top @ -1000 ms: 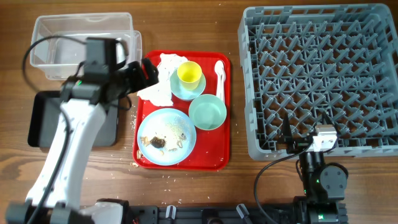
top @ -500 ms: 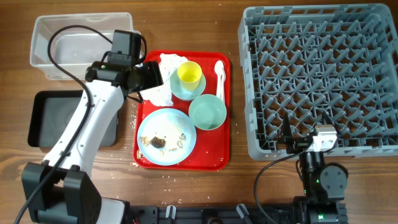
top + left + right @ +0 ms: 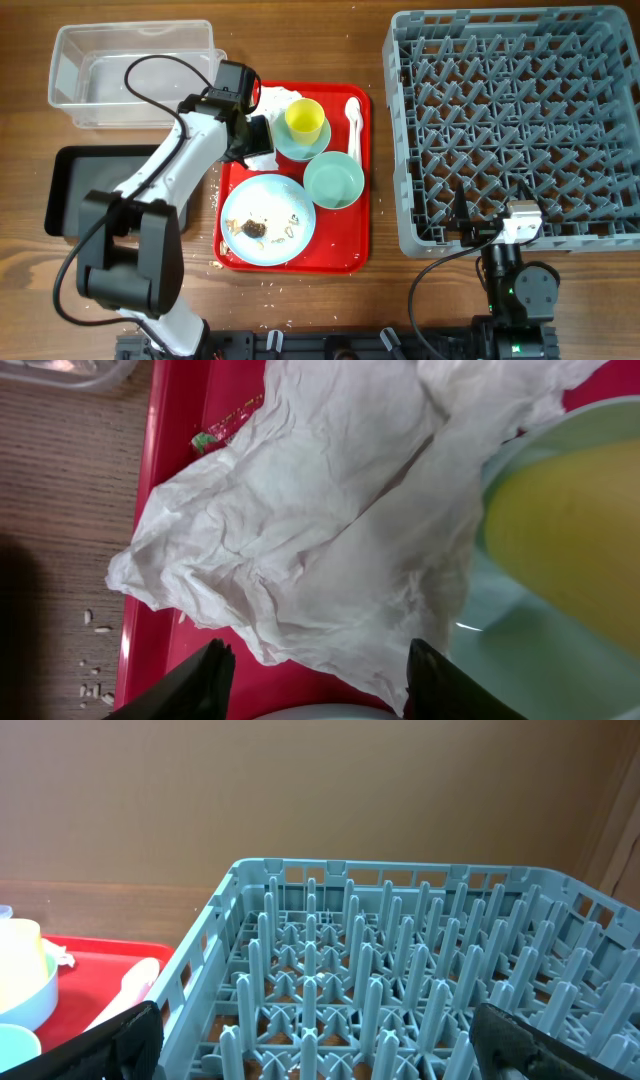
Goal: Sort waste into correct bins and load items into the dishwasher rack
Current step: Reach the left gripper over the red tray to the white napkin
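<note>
Seemingly spread left fingers (image 3: pixel 207 682), over crumpled napkin (image 3: pixel 320 530)

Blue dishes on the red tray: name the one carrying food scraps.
The larger plate, with brown lumps and crumbs; the small saucer holds only the yellow cup.

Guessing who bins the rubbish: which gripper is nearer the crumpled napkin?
Left. The left gripper hangs open over the napkin on the red tray; the right gripper sits far off, beside the dishwasher rack.
</note>
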Controlling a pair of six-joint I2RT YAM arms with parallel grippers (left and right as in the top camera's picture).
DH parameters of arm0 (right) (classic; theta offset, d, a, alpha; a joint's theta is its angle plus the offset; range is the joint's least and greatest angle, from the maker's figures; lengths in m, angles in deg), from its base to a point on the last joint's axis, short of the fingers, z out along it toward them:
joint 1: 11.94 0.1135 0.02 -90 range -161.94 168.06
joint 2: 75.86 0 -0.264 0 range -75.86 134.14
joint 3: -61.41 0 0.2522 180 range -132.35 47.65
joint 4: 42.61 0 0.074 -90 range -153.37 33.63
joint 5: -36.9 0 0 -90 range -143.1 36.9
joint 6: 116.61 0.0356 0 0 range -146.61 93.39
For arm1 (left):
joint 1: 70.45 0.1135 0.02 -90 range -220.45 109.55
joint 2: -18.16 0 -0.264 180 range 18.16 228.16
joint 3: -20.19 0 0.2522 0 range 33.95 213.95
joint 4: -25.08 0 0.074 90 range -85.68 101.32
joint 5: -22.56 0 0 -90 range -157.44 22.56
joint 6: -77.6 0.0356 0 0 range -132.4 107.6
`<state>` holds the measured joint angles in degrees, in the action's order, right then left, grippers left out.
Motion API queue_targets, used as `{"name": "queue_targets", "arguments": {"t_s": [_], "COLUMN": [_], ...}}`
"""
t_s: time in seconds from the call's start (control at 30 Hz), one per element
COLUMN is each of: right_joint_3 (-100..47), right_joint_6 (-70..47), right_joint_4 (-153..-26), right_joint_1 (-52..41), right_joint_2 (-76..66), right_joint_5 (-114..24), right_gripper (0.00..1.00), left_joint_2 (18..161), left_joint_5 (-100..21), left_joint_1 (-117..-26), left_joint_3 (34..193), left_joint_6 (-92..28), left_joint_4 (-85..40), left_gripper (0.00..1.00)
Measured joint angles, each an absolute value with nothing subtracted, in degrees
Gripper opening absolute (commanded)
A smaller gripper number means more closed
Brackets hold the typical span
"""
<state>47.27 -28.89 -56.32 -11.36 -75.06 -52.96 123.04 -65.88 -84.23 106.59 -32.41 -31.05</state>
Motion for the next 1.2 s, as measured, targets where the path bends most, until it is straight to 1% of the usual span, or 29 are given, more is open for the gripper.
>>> {"name": "queue_targets", "arguments": {"t_s": [0.1, 0.17, 0.4, 0.47, 0.57, 0.73, 0.8, 0.83, 0.93, 0.97, 1.03, 1.13, 1.2], "right_joint_3": [47.27, 47.27, 47.27, 47.27, 47.27, 47.27, 47.27, 47.27, 47.27, 47.27, 47.27, 47.27, 47.27], "right_joint_6": [-28.89, -28.89, -28.89, -28.89, -28.89, -28.89, -28.89, -28.89, -28.89, -28.89, -28.91, -28.91, -28.89], "right_joint_4": [-56.32, -56.3, -56.32, -56.32, -56.32, -56.32, -56.3, -56.32, -56.32, -56.32, -56.32, -56.32, -56.32], "right_joint_1": [-11.36, -11.36, -11.36, -11.36, -11.36, -11.36, -11.36, -11.36, -11.36, -11.36, -11.36, -11.36, -11.36], "right_joint_2": [-75.08, -75.08, -75.08, -75.08, -75.06, -75.08, -75.08, -75.08, -75.08, -75.08, -75.08, -75.08, -75.08], "right_joint_5": [-52.96, -52.96, -52.96, -52.93, -52.96, -52.96, -52.96, -52.96, -52.96, -52.96, -52.96, -52.93, -52.96], "right_gripper": [1.0, 1.0, 1.0, 1.0, 1.0, 1.0, 1.0, 1.0, 1.0, 1.0, 1.0, 0.99, 1.0], "left_joint_2": [124.87, 126.19, 127.48, 127.67, 128.5, 128.98, 128.98, 128.98, 128.98, 128.98, 128.98, 128.98, 128.98], "left_joint_5": [-65.88, -65.88, -65.88, -65.88, -65.88, -65.88, -65.88, -65.79, -64.55, -64.06, -63.5, -63.06, -63.06], "left_joint_1": [-84.23, -84.23, -84.23, -84.23, -84.23, -84.23, -84.23, -84.23, -84.23, -84.23, -84.23, -84.23, -84.23], "left_joint_3": [106.59, 106.59, 106.55, 106.55, 106.55, 106.53, 106.53, 106.53, 106.53, 106.53, 106.53, 106.53, 106.53], "left_joint_6": [-32.39, -32.39, -31.47, -30.75, -30.25, -29.98, -29.76, -29.74, -29.63, -29.61, -29.57, -29.59, -29.61], "left_joint_4": [-31.07, -30.99, -29.63, -29.52, -29.06, -27.84, -27.84, -27.86, -27.84, -27.84, -27.84, -27.84, -27.84], "left_gripper": [0.56, 0.54, 0.54, 0.5, 0.49, 0.35, 0.27, 0.25, 0.24, 0.22, 0.2, 0.15, 0.09]}}
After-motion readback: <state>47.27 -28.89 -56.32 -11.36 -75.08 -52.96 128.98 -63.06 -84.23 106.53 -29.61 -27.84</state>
